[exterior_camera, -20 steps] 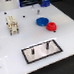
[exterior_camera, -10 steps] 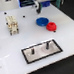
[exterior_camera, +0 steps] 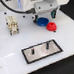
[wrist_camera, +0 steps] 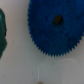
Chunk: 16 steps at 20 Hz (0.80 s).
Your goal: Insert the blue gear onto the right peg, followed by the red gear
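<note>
The blue gear [exterior_camera: 40,22] lies flat on the white table, partly covered by my gripper [exterior_camera: 45,16], which hangs just above it. The two dark fingers stand apart with nothing between them. In the wrist view the blue gear [wrist_camera: 55,25] fills much of the picture, toothed rim and dark centre hole plain. The small red gear [exterior_camera: 51,27] lies beside it on the exterior view's right. The black-bordered grey plate [exterior_camera: 52,47] sits nearer the front; the right peg [exterior_camera: 46,44] stands upright on it, bare.
A shorter, fainter pin [exterior_camera: 32,52] stands on the plate's other end. A beige and white block fixture [exterior_camera: 12,25] stands at the exterior view's left. A dark green shape [wrist_camera: 2,32] shows at the wrist view's edge.
The arm has moved down and toward the exterior view's front, bringing the gripper over the blue gear. Both gears and the plate have stayed put.
</note>
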### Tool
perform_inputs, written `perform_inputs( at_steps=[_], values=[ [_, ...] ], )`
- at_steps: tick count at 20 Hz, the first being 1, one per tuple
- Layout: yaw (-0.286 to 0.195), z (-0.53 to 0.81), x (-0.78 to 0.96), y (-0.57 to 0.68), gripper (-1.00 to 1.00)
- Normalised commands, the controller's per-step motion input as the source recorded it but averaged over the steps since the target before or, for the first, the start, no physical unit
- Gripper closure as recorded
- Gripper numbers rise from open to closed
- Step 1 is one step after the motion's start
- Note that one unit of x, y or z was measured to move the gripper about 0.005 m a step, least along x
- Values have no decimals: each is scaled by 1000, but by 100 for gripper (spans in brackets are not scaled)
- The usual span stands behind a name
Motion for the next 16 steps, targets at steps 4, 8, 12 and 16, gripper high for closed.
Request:
perform_inputs(
  at_steps=[4, 8, 12, 16],
  values=[
    [0, -288, -174, -16, 100],
    [0, 0, 8, 3, 100],
    [0, 0, -41, -5, 100],
    [0, -3, -13, 8, 100]
  ],
)
